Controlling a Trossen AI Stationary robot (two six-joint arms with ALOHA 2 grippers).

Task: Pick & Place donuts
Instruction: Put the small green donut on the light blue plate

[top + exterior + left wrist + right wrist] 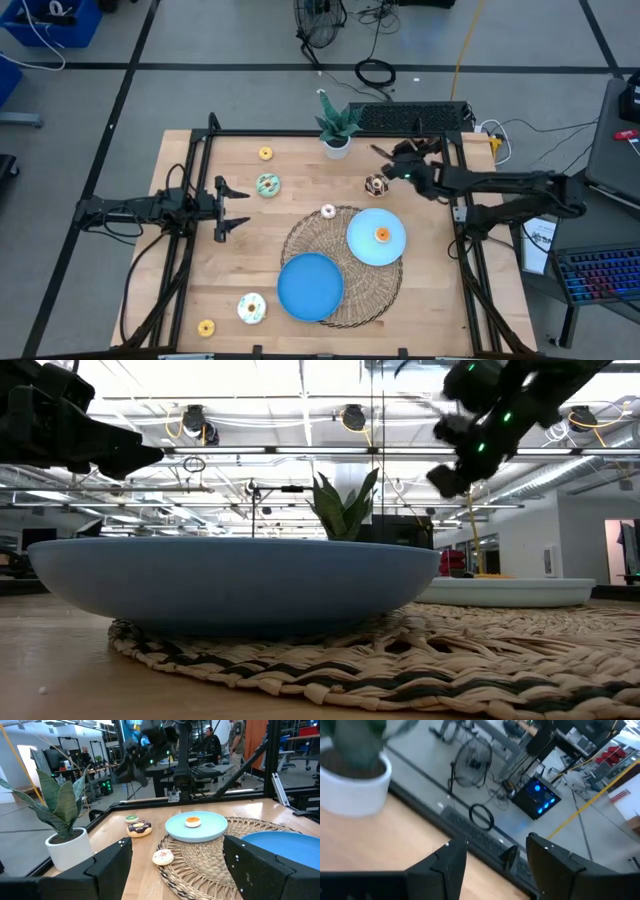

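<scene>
Grey workshop floor with cables and a fan is surrounding the pale wooden desk (230, 270). Right hand (392, 152) is hovering with its fingers spread above the far edge, holding nothing, near the potted green plant in its white pot (336, 128). Just beside it, a chocolate-brown iced donut (376, 184) is lying flat, hole upward. Further out, a small orange donut (381, 234) is sitting flat on the light-blue round plate (365, 248), which is resting on the round woven mat (375, 295) with a darker blue plate (310, 286). A pink-and-cream donut (328, 211) is lying at the mat's far edge. Left hand (234, 207) is waiting spread at the left side, near a teal donut (267, 184); a yellow donut (265, 153) is lying beyond it.
</scene>
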